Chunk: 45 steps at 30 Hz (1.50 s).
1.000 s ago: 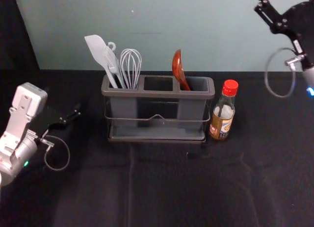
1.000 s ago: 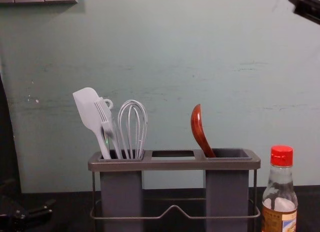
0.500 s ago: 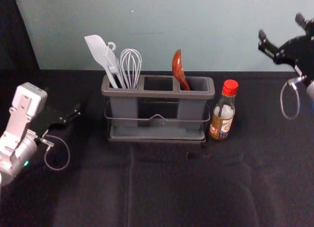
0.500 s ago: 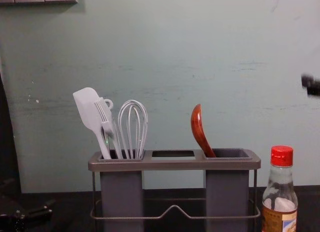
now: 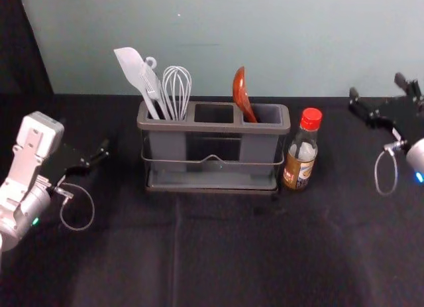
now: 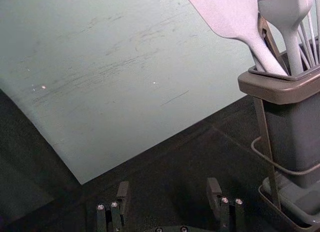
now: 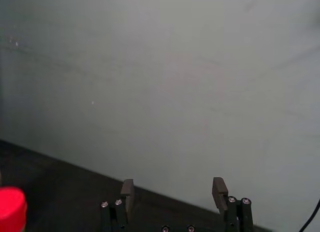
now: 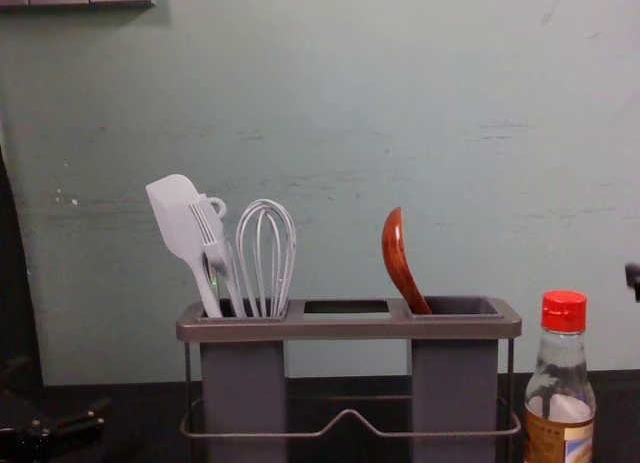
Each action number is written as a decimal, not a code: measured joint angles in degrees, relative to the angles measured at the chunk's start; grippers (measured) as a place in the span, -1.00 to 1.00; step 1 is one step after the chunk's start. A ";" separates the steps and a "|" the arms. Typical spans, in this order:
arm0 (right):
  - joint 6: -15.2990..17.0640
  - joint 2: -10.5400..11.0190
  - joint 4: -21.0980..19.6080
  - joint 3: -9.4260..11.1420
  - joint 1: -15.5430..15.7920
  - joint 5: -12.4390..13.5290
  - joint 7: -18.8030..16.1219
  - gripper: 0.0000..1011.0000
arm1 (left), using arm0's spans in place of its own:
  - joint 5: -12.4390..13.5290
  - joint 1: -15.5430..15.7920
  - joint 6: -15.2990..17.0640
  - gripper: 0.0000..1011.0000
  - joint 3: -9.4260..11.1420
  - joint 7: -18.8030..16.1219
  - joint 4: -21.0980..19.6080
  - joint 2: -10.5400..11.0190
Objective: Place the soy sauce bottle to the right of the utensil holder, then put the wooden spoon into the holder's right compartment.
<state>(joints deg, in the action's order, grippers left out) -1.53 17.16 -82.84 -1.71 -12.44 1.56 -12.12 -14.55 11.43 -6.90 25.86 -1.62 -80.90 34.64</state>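
Observation:
The soy sauce bottle (image 5: 301,151), red-capped, stands upright just right of the utensil holder (image 5: 213,127). Leaning in the holder's right compartment is the wooden spoon (image 5: 243,95), its reddish bowl up. At the head view's right edge, my right gripper (image 5: 376,88) is open and empty, some way right of the bottle; in the right wrist view the right gripper (image 7: 173,196) has its fingers apart, with the red cap (image 7: 12,210) off to one side. My left gripper (image 5: 93,158) is parked left of the holder; the left wrist view shows the left gripper (image 6: 168,194) open and empty.
A white spatula (image 5: 136,71), a small brush-like tool and a whisk (image 5: 177,91) stand in the holder's left compartment. Behind the dark-covered table (image 5: 218,254) rises a pale wall (image 5: 298,42). A thin cable loop hangs under each gripper.
My right gripper has come down from the upper right, past the wall's lower part, to about table-edge level in the head view. The left arm, bottle, spoon and holder have not moved.

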 joint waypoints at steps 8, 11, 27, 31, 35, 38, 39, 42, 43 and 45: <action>-1.27 -0.37 4.02 -1.00 -0.35 0.43 -0.97 0.98 | 0.00 0.00 0.00 0.98 0.00 0.00 0.00 0.00; -2.00 -0.67 5.40 -1.28 -0.51 0.84 -1.23 0.98 | 0.00 0.00 0.00 0.98 0.00 0.00 0.00 0.00; -5.68 -1.13 7.89 -2.21 -1.23 2.69 -2.38 0.98 | 0.00 0.00 0.00 0.98 0.00 0.00 0.00 0.00; -5.86 -1.02 7.95 -2.34 -1.29 2.90 -2.43 0.98 | 0.00 0.00 0.00 0.98 0.00 0.00 0.00 0.00; -5.92 -0.95 8.08 -2.51 -1.42 2.97 -2.48 0.98 | 0.00 0.00 0.00 0.98 0.00 0.00 0.00 0.00; -5.94 -0.93 8.12 -2.55 -1.47 2.98 -2.49 0.98 | 0.00 0.00 0.00 0.98 0.00 0.00 0.00 0.00; -5.95 -0.92 8.12 -2.55 -1.47 2.98 -2.50 0.98 | 0.00 0.00 0.00 0.98 0.00 0.00 0.00 0.00; -5.96 -0.92 8.10 -2.53 -1.47 2.98 -2.51 0.98 | 0.00 0.00 0.00 0.98 0.00 0.00 0.00 0.00; -5.96 -0.92 8.09 -2.53 -1.47 2.98 -2.51 0.98 | 0.00 0.00 0.00 0.98 0.00 0.00 0.00 0.00; -5.96 -0.92 8.08 -2.52 -1.47 2.98 -2.51 0.98 | 0.00 0.00 0.00 0.98 0.00 0.00 0.00 0.00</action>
<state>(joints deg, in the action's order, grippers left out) -7.49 16.24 -74.76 -4.23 -13.91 4.54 -14.63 -14.55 11.43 -6.91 25.86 -1.62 -80.90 34.65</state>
